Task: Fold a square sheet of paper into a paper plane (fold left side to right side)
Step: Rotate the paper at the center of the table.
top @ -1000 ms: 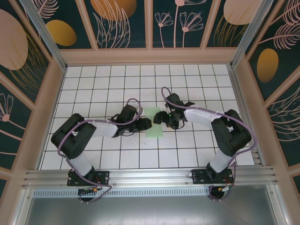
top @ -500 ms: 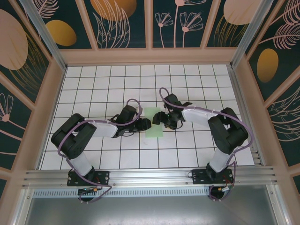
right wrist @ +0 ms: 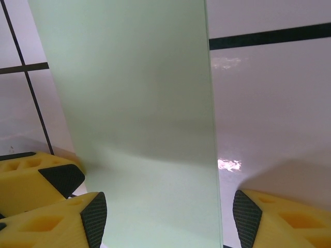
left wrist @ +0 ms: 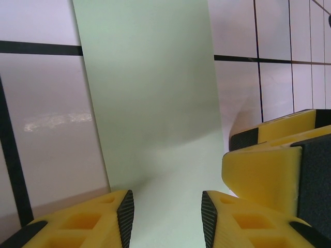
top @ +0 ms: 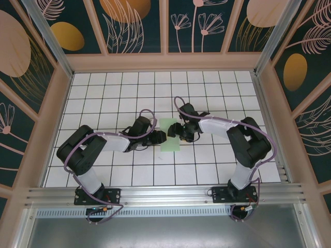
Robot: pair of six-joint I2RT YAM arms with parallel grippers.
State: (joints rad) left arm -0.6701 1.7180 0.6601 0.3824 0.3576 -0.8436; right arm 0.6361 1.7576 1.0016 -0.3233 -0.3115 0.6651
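The square sheet of paper (top: 169, 143) lies on the grid floor as a narrow, upright pale green strip. In the left wrist view the paper (left wrist: 155, 98) runs up from between my pads. My left gripper (top: 161, 137) sits low at the strip's left edge, and its jaws (left wrist: 166, 219) stand open over the paper. My right gripper (top: 176, 130) hangs over the strip's right edge. Its jaws (right wrist: 168, 219) are wide open, with the paper (right wrist: 134, 103) lying flat under them. Each wrist view also catches a yellow finger of the other gripper (left wrist: 269, 165) (right wrist: 36, 173) close by.
White tiles with black lines (top: 207, 88) cover the floor. Wooden walls (top: 165, 62) close in the back and both sides. An aluminium rail (top: 165, 194) runs along the near edge, where the arm bases stand.
My right gripper has shifted a little left, further over the paper's right edge. The left arm and the paper have stayed put.
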